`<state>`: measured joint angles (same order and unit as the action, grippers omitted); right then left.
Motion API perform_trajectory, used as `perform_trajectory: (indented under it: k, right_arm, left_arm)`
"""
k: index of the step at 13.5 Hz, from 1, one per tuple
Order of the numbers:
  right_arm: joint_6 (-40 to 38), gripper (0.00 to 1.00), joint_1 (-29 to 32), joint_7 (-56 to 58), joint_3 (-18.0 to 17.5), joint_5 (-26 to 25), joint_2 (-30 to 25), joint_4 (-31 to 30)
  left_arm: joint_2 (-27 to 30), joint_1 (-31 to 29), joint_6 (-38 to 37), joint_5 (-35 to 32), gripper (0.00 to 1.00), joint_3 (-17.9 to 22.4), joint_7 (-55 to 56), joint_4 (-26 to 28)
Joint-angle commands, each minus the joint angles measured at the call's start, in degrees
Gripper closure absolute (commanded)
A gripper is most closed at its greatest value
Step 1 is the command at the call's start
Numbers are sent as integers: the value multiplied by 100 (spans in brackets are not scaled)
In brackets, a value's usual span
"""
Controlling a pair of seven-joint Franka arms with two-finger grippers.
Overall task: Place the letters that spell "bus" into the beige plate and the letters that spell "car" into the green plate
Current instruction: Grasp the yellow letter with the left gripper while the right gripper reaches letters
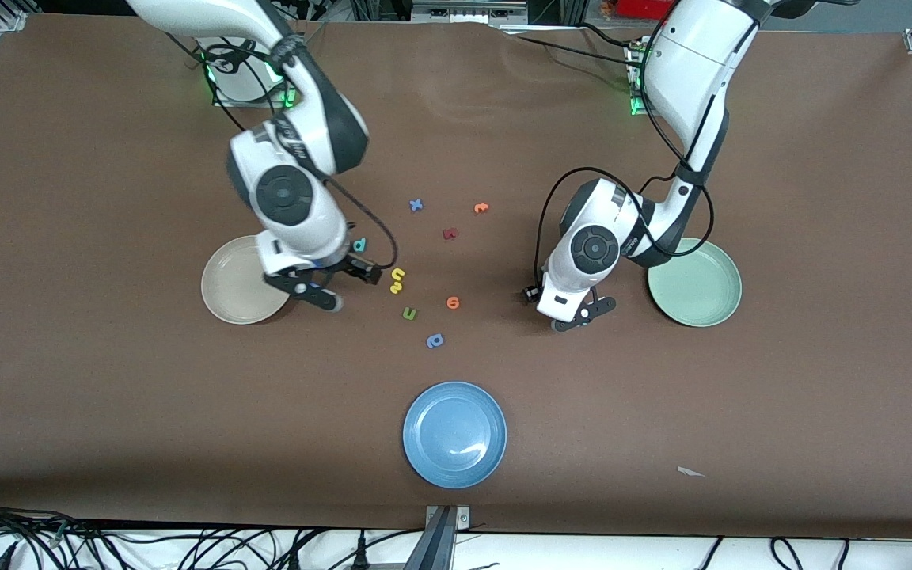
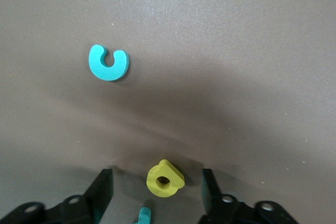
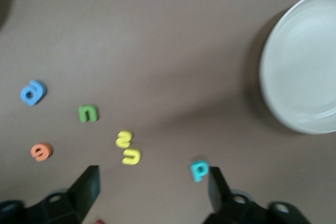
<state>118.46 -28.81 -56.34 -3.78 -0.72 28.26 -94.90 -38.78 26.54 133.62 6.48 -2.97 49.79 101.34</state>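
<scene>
My left gripper (image 1: 583, 314) (image 2: 156, 190) hangs low over the table beside the green plate (image 1: 697, 285). It is open, with the yellow "a" (image 2: 165, 179) lying between its fingers and a gap on each side. The teal "c" (image 2: 109, 62) lies apart from it, and a teal "r" (image 2: 143, 216) shows only its tip. My right gripper (image 1: 349, 286) (image 3: 153, 182) is open and holds nothing, beside the beige plate (image 1: 226, 285) (image 3: 302, 77). The teal "b" (image 1: 359, 245) (image 3: 199, 170) lies close by one finger. The yellow "s" (image 1: 397, 275) (image 3: 124, 139) and yellow "u" (image 1: 395, 288) (image 3: 131, 156) lie together.
A green letter (image 1: 409, 314) (image 3: 88, 113), an orange letter (image 1: 453, 302) (image 3: 41, 151) and a blue letter (image 1: 435, 341) (image 3: 33, 92) lie nearer the front camera. A blue "x" (image 1: 416, 205), orange (image 1: 480, 208) and red (image 1: 449, 233) letters lie farther. A blue plate (image 1: 454, 434) sits nearest.
</scene>
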Motion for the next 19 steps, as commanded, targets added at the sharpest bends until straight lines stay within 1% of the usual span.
perform_trajectory:
  k: [1,2,4,5,7,9,12,15,18,19]
  right_arm:
    - [605,35,-309,-708,52,2,433,41]
    - [825,35,-396,-938,61,-33,617,50]
    - [924,35,-406,-1211,87,-42,768,42]
    - [942,35,-389,-1474,105,-77,804,41]
    - [951,35,-353,-1564,105,-60,839,68]
    - [1326,35,-362,-1669,105,-51,996,85]
    - [1538,36,-345,-1714,105,-59,1129,94]
    - [1785,41,-380,-1890,105,-51,1296,94]
    - [1847,46,-415,-1916,105,-59,1375,94]
    - [1952,50,-424,-1916,105,-68,1427,85]
  left_arm:
    - [-68,35,-3,-200,33,33,171,-88]
    - [-68,44,-3,-191,37,25,215,-88]
    - [-86,35,-3,-183,44,25,268,-96]
    - [-86,35,-3,-182,45,25,268,-97]
    - [-95,35,-3,-182,47,25,268,-88]
    - [-112,35,-3,-174,49,25,277,-88]
    - [-148,35,-3,-174,55,25,277,-97]
    - [-182,35,-3,-182,59,25,268,-97]
    - [-235,44,6,-191,59,25,268,-105]
    - [-253,44,6,-191,63,33,268,-105]
